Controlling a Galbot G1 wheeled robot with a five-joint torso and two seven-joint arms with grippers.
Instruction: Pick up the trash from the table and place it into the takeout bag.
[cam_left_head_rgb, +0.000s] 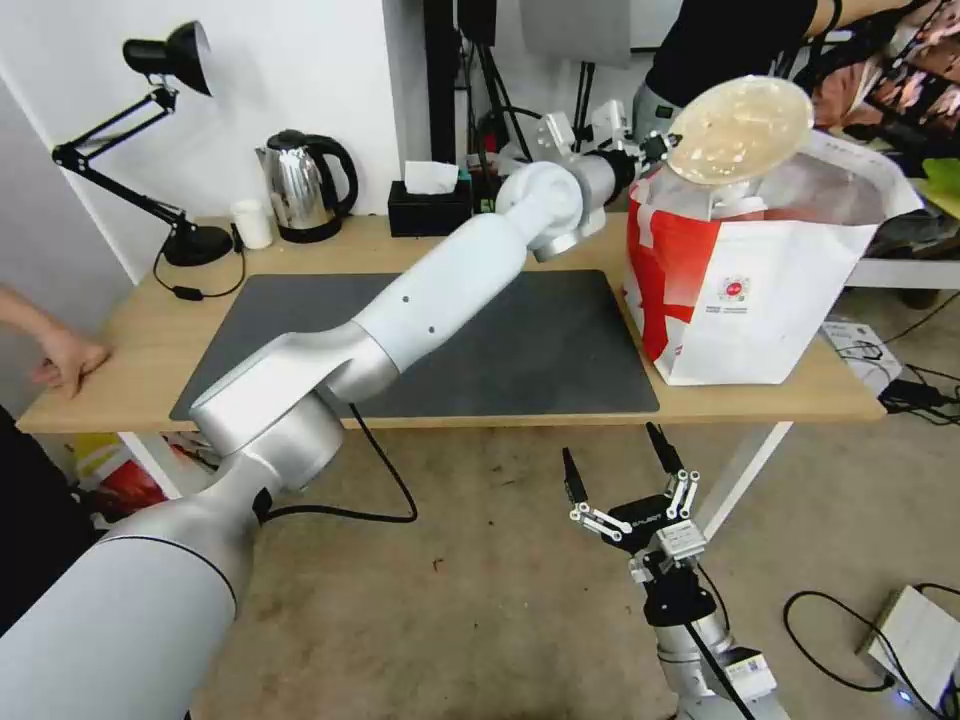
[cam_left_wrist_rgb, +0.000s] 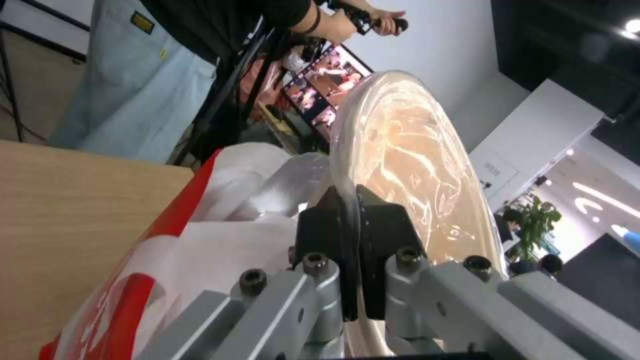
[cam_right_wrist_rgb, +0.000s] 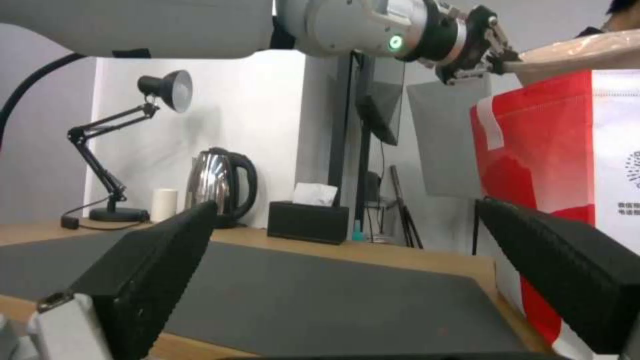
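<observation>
Jaws of the left gripper (cam_left_head_rgb: 655, 150) pinch the rim of the beige paper bowl (cam_left_head_rgb: 740, 128), tilted on edge directly above the takeout bag (cam_left_head_rgb: 750, 290) at the table's (cam_left_head_rgb: 120, 340) right end. Right gripper (cam_left_head_rgb: 625, 478) hangs spread wide and empty below the front edge.

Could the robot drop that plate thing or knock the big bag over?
Maybe. The left pincer pinches the paper bowl only by its rim, tilted above the takeout bag, so it could slip or land outside the opening. The bag is soft and stands near the table edge, so a bump might tip it.
</observation>
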